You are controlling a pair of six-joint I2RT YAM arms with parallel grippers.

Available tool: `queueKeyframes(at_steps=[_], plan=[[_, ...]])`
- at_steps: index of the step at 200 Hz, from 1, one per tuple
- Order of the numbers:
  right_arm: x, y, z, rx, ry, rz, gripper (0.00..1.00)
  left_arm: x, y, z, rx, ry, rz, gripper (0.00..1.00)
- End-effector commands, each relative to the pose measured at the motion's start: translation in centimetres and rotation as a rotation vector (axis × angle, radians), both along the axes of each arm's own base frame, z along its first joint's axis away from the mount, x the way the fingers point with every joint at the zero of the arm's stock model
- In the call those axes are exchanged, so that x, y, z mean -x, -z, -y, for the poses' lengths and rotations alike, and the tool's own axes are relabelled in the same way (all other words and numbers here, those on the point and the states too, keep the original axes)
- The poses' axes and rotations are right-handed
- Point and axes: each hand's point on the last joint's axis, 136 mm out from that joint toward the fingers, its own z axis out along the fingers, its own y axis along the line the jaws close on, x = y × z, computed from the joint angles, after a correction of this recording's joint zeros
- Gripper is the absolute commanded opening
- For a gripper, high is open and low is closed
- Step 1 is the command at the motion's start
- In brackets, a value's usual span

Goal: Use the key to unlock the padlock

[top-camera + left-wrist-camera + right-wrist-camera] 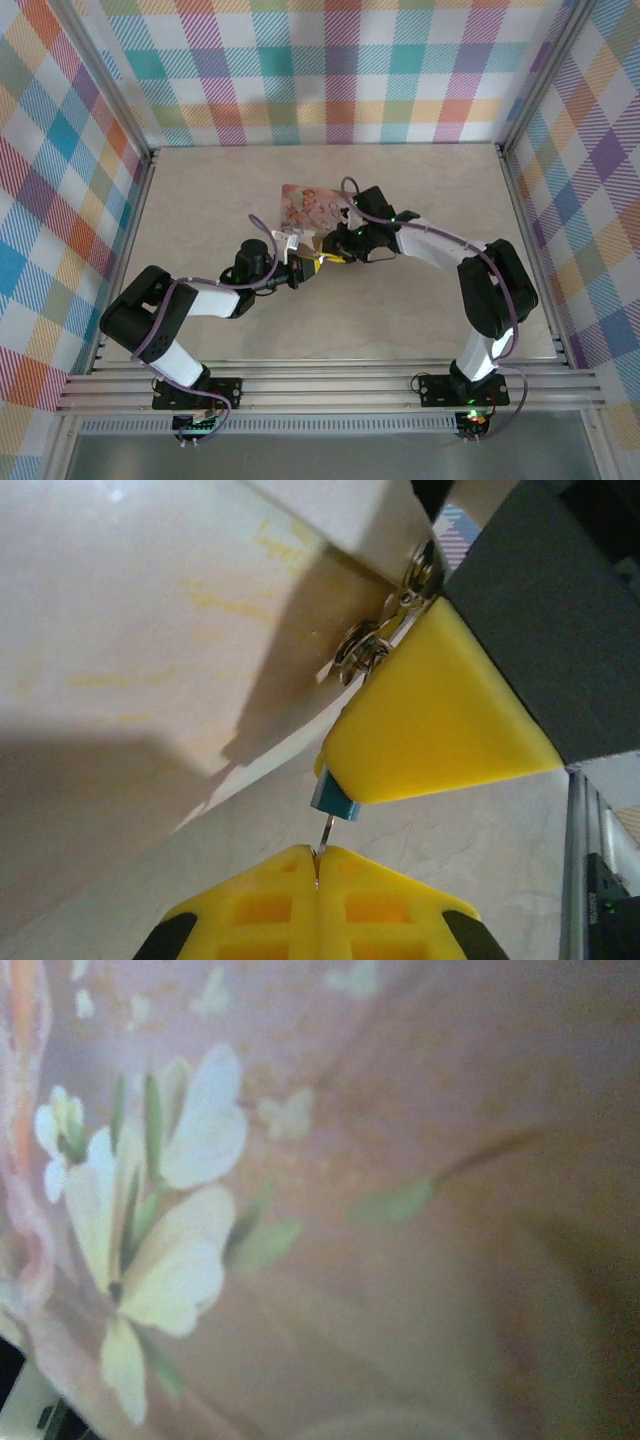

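Pinching key [326, 832] in shut left gripper [318, 865], tip entering padlock [334, 802] just ahead of its fingertips. Bracing padlock with right gripper [338, 250], seemingly closed narrow on its body, likely against twisting; tin [305, 205] just beyond.

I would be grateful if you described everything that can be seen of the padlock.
Only a corner of the padlock shows, in the left wrist view: a tiny teal-blue block with a smooth, painted look. A yellow finger of the right gripper covers the rest and appears to clamp it. A thin metal key meets its lower face, pinched in the shut left gripper. Its shackle may be among the silvery loops above, but that is unclear.
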Motion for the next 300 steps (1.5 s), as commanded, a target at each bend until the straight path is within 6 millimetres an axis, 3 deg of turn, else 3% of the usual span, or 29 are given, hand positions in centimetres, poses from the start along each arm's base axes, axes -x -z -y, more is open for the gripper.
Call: queueKeyframes(at_steps=[1, 34, 51, 78, 119, 142, 190, 248, 300], plan=[[2.2, 3.0, -0.7, -0.002, 0.008, -0.076, 0.01, 1.3, 1.8, -0.5, -0.014, -0.004, -0.004, 0.00], [3.1, 6.0, -1.2, 0.013, 0.031, -0.087, 0.05, 2.6, 5.4, -1.8, -0.065, -0.043, -0.063, 0.00], [3.2, 6.7, -1.3, 0.019, 0.041, -0.091, 0.14, 2.9, 6.4, -2.0, -0.078, -0.050, -0.085, 0.00], [3.0, 6.3, -1.1, 0.034, 0.063, -0.073, 0.40, 2.9, 7.3, -2.2, -0.106, -0.067, -0.112, 0.00], [2.3, 4.9, 0.4, 0.080, 0.126, 0.016, 0.62, 3.3, 8.3, -2.9, -0.153, -0.084, -0.145, 0.00], [2.3, 5.2, 1.1, 0.074, 0.185, 0.030, 0.65, 3.5, 8.7, -3.1, -0.168, -0.081, -0.159, 0.00], [2.4, 5.6, 0.5, 0.092, 0.192, 0.080, 0.65, 3.5, 8.3, -3.3, -0.169, -0.091, -0.153, 0.00], [1.4, 5.5, 1.0, 0.433, 0.193, 0.355, 0.62, 3.7, 7.6, -4.9, -0.235, -0.147, -0.148, 0.00], [-0.4, 6.7, 0.2, 0.546, 0.222, 0.394, 0.59, 4.3, 6.0, -6.4, -0.296, -0.173, -0.123, 0.00]])
